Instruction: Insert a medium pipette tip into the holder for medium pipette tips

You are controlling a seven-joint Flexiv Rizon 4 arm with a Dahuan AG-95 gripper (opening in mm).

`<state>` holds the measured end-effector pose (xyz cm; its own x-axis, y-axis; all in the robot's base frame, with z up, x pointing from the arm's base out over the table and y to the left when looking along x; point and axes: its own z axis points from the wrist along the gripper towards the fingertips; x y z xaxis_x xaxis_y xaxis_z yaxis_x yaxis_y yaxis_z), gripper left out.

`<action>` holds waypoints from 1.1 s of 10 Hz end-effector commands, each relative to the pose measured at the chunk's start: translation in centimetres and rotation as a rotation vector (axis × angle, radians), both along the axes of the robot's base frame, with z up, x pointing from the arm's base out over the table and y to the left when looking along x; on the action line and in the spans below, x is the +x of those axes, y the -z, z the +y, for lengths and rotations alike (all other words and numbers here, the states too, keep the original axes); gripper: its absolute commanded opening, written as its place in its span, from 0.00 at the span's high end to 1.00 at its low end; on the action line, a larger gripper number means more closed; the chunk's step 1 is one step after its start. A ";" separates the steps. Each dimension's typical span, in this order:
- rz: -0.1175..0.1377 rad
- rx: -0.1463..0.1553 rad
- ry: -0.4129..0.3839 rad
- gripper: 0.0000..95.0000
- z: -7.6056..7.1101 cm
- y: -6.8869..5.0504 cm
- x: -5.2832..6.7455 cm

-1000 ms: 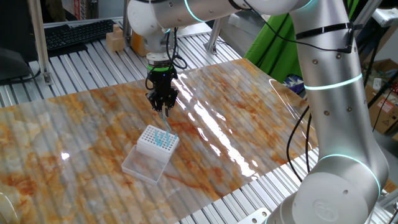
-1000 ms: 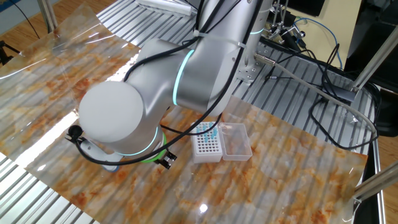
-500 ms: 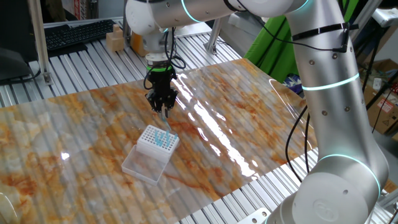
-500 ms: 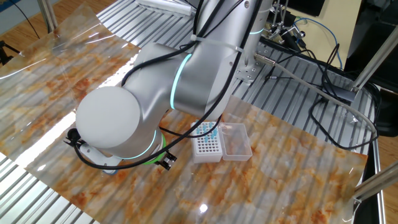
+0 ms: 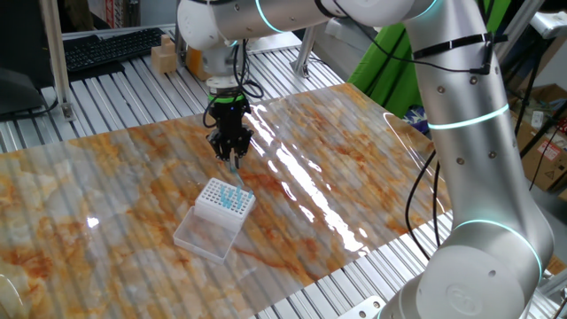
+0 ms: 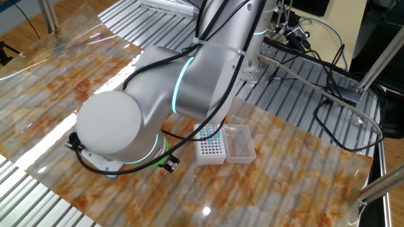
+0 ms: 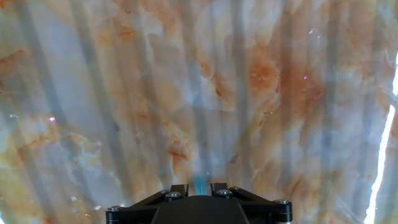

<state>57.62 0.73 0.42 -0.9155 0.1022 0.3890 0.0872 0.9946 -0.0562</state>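
The table (image 5: 372, 168) carries the holder for medium pipette tips (image 5: 223, 201), its hole grid facing up with some blue tips already seated in one part and its clear tray alongside. Above and just behind it hangs the tool (image 5: 232, 158), clenched on the medium pipette tip (image 5: 233, 163). The tip hangs point-down, probably so it can go straight into a hole.

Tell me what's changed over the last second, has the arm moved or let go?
The gripper has hardly moved, keeping the medium pipette tip it grips at about the same height above the holder. Nothing was released. The holder, its seated blue tips and clear tray stayed put.
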 end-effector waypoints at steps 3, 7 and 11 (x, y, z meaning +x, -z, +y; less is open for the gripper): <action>0.002 -0.002 0.002 0.80 0.0 0.0 -0.1; 0.014 0.002 0.004 0.80 -0.1 0.0 -0.2; 0.018 0.008 0.004 0.80 -0.1 -0.1 -0.2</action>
